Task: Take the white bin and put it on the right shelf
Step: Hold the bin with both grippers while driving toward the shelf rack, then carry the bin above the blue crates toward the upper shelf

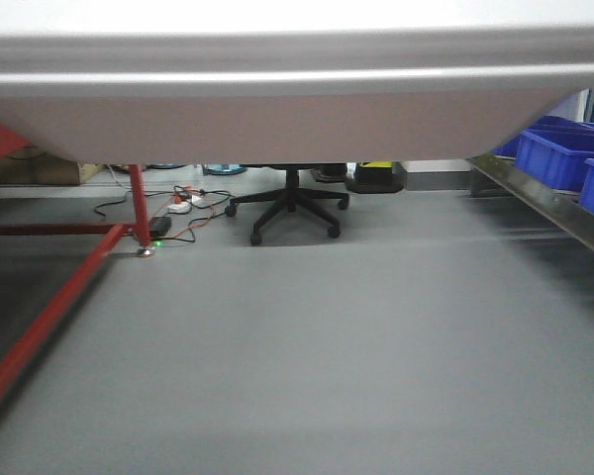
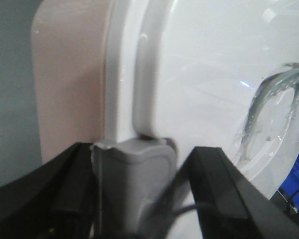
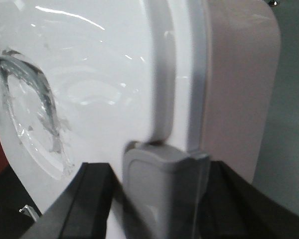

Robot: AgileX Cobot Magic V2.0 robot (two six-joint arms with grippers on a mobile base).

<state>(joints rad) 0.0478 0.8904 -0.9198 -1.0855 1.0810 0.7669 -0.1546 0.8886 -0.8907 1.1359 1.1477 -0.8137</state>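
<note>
Where the left hand (image 2: 134, 204) is clenched on a grey latch (image 2: 139, 159) at one end of the white bin (image 1: 277, 119), the right hand (image 3: 162, 209) grips the matching latch at the other end, beside the glossy lid (image 3: 99, 74). The bin hangs between them above the grey floor (image 1: 327, 346). The right shelf (image 1: 544, 203), carrying blue crates (image 1: 559, 153), stands lower to the right; a red-framed bench (image 1: 49, 297) stands left, with an office chair (image 1: 292, 203) beyond.

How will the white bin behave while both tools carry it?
Probably stiff: the white bin shows no sag. Its glossy lid looks slippery. Held only at the grey latches by the left tool and right tool, it might tilt.
</note>
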